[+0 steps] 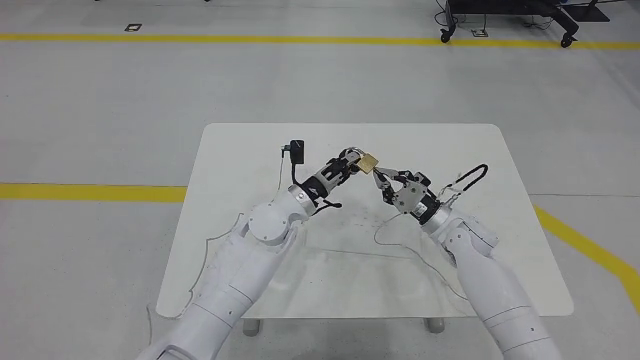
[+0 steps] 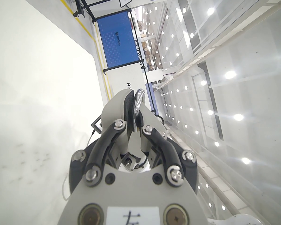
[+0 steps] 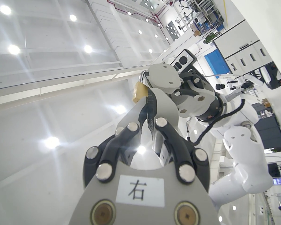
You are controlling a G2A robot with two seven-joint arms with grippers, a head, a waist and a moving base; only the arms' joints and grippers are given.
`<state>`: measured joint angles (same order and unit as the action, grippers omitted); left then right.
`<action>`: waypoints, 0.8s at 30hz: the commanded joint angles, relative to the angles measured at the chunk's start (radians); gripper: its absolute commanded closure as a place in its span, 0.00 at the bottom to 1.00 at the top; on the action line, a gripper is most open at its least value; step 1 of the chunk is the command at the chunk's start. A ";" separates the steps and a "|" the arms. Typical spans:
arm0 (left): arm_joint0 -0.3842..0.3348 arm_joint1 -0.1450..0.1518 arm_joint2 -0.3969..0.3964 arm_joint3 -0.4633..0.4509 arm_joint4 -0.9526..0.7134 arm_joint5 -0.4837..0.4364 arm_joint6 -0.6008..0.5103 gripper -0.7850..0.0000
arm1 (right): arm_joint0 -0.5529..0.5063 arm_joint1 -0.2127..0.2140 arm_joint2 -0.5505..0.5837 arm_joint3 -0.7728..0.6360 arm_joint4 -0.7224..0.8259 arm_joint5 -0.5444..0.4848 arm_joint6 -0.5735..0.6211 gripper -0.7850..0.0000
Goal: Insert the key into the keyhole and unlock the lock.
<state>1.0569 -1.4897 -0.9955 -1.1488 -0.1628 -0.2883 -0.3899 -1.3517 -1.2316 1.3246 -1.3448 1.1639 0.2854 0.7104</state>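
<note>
As it hangs above the white counter (image 1: 480,160), brass padlock (image 1: 368,162): steadied by left gripper (image 2: 133,105), fingers clamped on it.
Right gripper (image 3: 148,101): fingers pinched together beside padlock, probably aligning.

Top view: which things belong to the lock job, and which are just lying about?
Job in hand: lock, gripped by the left gripper; right gripper, shut, close beside the lock. The key cannot be made out.
Lying about: nothing; the small black device is mounted on the left arm.
</note>
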 commanded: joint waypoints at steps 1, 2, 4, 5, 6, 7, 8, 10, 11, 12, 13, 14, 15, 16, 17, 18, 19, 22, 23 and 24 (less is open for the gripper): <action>0.003 0.003 -0.011 0.003 0.005 0.003 -0.001 1.00 | 0.007 0.000 0.001 0.009 0.007 0.014 0.011 1.00; 0.005 0.004 -0.016 0.000 0.005 0.004 -0.001 1.00 | 0.010 0.001 0.000 0.013 0.002 0.018 0.014 1.00; 0.012 0.007 -0.026 -0.008 0.001 0.005 -0.005 1.00 | 0.017 0.002 -0.004 0.016 -0.017 0.027 0.022 1.00; 0.015 0.008 -0.030 -0.013 -0.001 0.005 -0.007 1.00 | 0.020 0.002 -0.006 0.016 -0.028 0.028 0.028 1.00; 0.018 0.009 -0.034 -0.019 -0.003 0.005 -0.011 1.00 | 0.023 0.003 -0.010 0.015 -0.044 0.027 0.034 0.93; 0.021 0.010 -0.038 -0.024 -0.004 0.006 -0.014 1.00 | 0.025 0.004 -0.012 0.015 -0.055 0.025 0.043 0.77; 0.024 0.011 -0.040 -0.029 -0.004 0.008 -0.018 1.00 | 0.028 0.005 -0.014 0.015 -0.068 0.023 0.051 0.58; 0.029 0.013 -0.045 -0.038 -0.006 0.016 -0.028 1.00 | 0.034 0.008 -0.019 0.012 -0.113 0.016 0.065 0.12; 0.031 0.014 -0.047 -0.043 -0.005 0.021 -0.032 1.00 | 0.037 0.009 -0.021 0.010 -0.134 0.014 0.072 0.00; 0.034 0.015 -0.049 -0.047 -0.007 0.027 -0.035 1.00 | 0.039 0.011 -0.023 0.008 -0.158 0.013 0.079 0.00; 0.037 0.016 -0.052 -0.051 -0.008 0.033 -0.039 1.00 | 0.042 0.014 -0.024 0.004 -0.186 0.012 0.083 0.00; 0.039 0.018 -0.055 -0.056 -0.006 0.041 -0.041 1.00 | 0.044 0.016 -0.026 -0.001 -0.214 0.014 0.090 0.00; 0.042 0.019 -0.058 -0.061 -0.006 0.052 -0.042 1.00 | 0.046 0.019 -0.027 -0.007 -0.238 0.015 0.099 0.00; 0.045 0.020 -0.062 -0.066 -0.009 0.065 -0.046 1.00 | 0.048 0.022 -0.027 -0.013 -0.268 0.013 0.108 0.00; 0.047 0.021 -0.064 -0.070 -0.010 0.087 -0.054 1.00 | 0.048 0.026 -0.026 -0.019 -0.297 0.011 0.116 0.00; 0.046 0.023 -0.066 -0.071 -0.010 0.121 -0.068 1.00 | 0.047 0.029 -0.022 -0.025 -0.320 0.007 0.124 0.00; 0.043 0.025 -0.066 -0.071 0.001 0.160 -0.082 1.00 | 0.045 0.032 -0.016 -0.032 -0.344 0.002 0.129 0.00; 0.032 0.034 -0.055 -0.078 0.077 0.261 -0.129 1.00 | 0.037 0.046 0.011 -0.063 -0.444 -0.023 0.119 0.00; 0.032 0.036 -0.049 -0.081 0.102 0.285 -0.147 1.00 | 0.030 0.050 0.026 -0.075 -0.460 -0.030 0.117 0.00; 0.030 0.039 -0.041 -0.087 0.125 0.308 -0.176 1.00 | 0.025 0.056 0.044 -0.089 -0.493 -0.042 0.103 0.00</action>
<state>1.0880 -1.4537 -1.0452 -1.2297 -0.0702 -0.0108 -0.5346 -1.3207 -1.1811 1.3490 -1.4195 0.7035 0.2546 0.8256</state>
